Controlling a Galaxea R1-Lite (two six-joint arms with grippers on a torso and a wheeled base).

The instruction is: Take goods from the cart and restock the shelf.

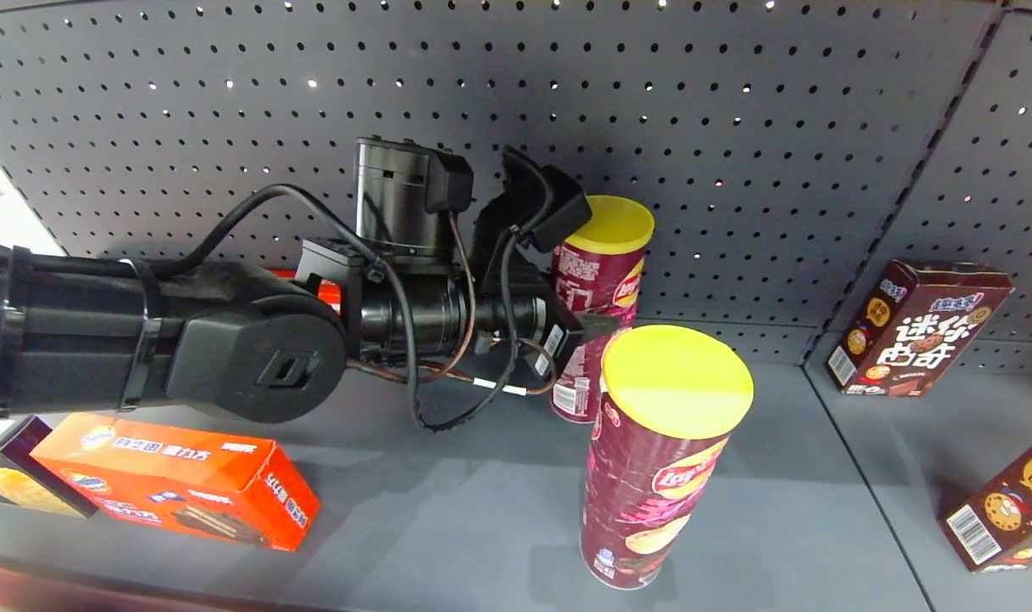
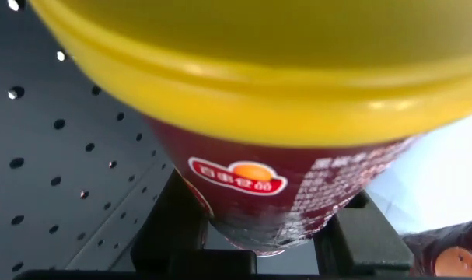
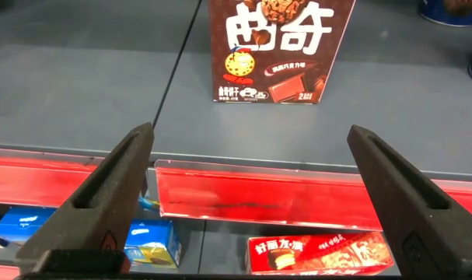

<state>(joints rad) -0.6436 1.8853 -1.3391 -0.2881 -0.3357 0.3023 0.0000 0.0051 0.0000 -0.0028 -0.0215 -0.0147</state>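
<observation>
Two maroon chips cans with yellow lids stand on the grey shelf [image 1: 448, 510]. My left gripper [image 1: 586, 323] comes in from the left and is shut on the rear chips can [image 1: 605, 263], close to the pegboard back wall. In the left wrist view that rear chips can [image 2: 282, 187] sits between the dark fingers [image 2: 173, 225]. I cannot tell whether its base touches the shelf. The front chips can [image 1: 656, 476] stands free, just ahead and to the right. My right gripper [image 3: 255, 210] is open in front of a shelf edge, facing a brown cookie box [image 3: 278, 50].
An orange box [image 1: 176, 484] lies at the shelf's front left, with a black snack box [image 1: 14, 489] beside it. Brown cookie boxes [image 1: 915, 327] [image 1: 1009, 510] sit in the bay on the right. A red price strip [image 3: 298, 194] fronts the shelf, and below it are blue packs [image 3: 150, 241].
</observation>
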